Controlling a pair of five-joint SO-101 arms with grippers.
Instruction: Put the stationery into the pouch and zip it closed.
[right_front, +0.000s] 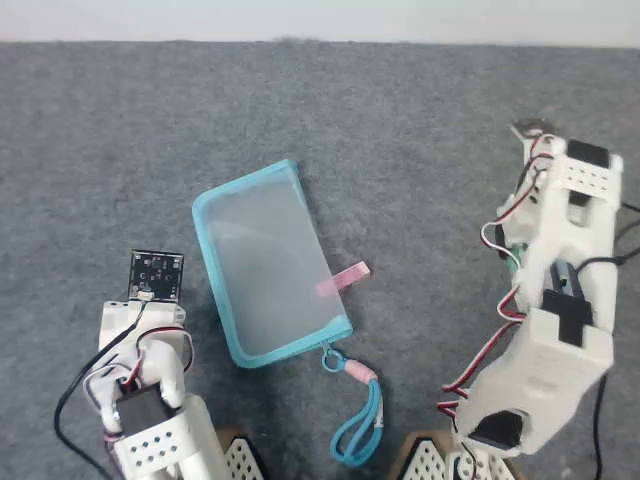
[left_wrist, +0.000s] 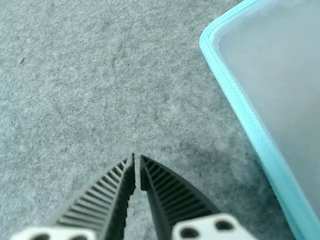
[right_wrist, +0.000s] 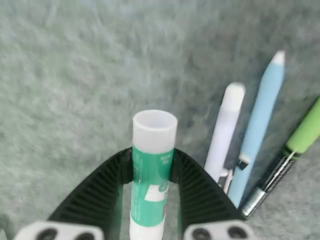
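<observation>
In the high view, the teal-edged pouch (right_front: 270, 265) lies flat between the arms; it looks soft and floppy. In the left wrist view, the left gripper (left_wrist: 137, 167) hangs pinched together and empty beside the pouch's edge. In the right wrist view, the right gripper (right_wrist: 152, 157) clamps a glue stick (right_wrist: 154, 127) mid-barrel. The stick looks light, rigid and smooth, so it may twist. Pens (right_wrist: 260, 115) lie just beside it.

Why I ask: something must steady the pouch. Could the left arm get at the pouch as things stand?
Probably yes. The left gripper hangs shut over bare grey mat, with the pouch lying close beside it and nothing between them. It would need to open first.
</observation>
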